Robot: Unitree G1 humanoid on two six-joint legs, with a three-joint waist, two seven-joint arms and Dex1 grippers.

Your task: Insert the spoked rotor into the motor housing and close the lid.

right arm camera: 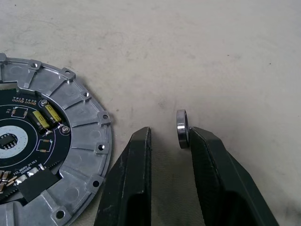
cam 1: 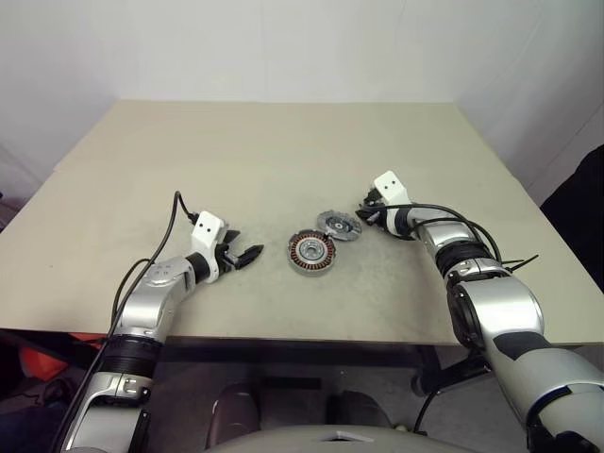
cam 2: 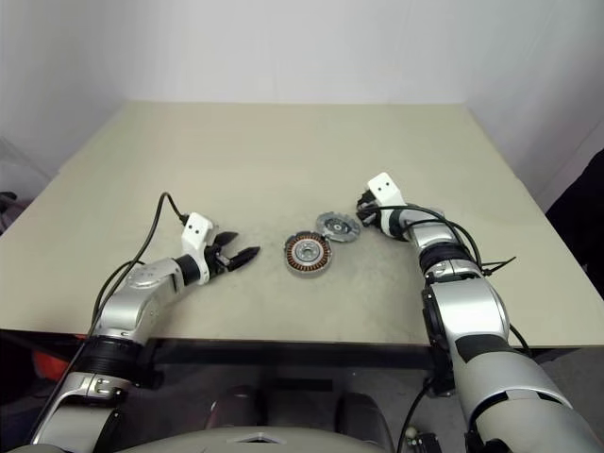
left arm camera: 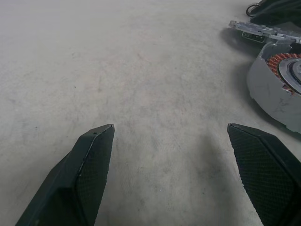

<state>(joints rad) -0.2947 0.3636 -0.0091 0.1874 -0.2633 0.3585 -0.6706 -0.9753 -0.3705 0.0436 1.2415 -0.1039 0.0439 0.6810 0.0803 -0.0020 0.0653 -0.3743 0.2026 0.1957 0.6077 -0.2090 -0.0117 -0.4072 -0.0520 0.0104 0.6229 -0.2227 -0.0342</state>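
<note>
The motor housing point(cam 1: 311, 253), a dark-rimmed ring of copper windings around a silver centre, lies on the table between my arms. Just behind it to the right lies the lid point(cam 1: 338, 225), a grey ribbed disc; the right wrist view shows the dark circuit board on the lid point(right arm camera: 70, 141). My right gripper point(cam 1: 365, 209) hovers low beside the lid's right edge. In the right wrist view the right gripper point(right arm camera: 170, 129) has its fingers a narrow gap apart, and a tiny metal ring point(right arm camera: 182, 128) stands on edge against one fingertip. My left gripper point(cam 1: 247, 257) rests open left of the housing, holding nothing. The spoked rotor is out of view.
The beige table point(cam 1: 283, 142) stretches bare behind and to both sides of the parts. Its front edge runs just under my forearms. A black cable point(cam 1: 175, 217) loops over my left arm, and more cables hang off my right forearm point(cam 1: 491, 250).
</note>
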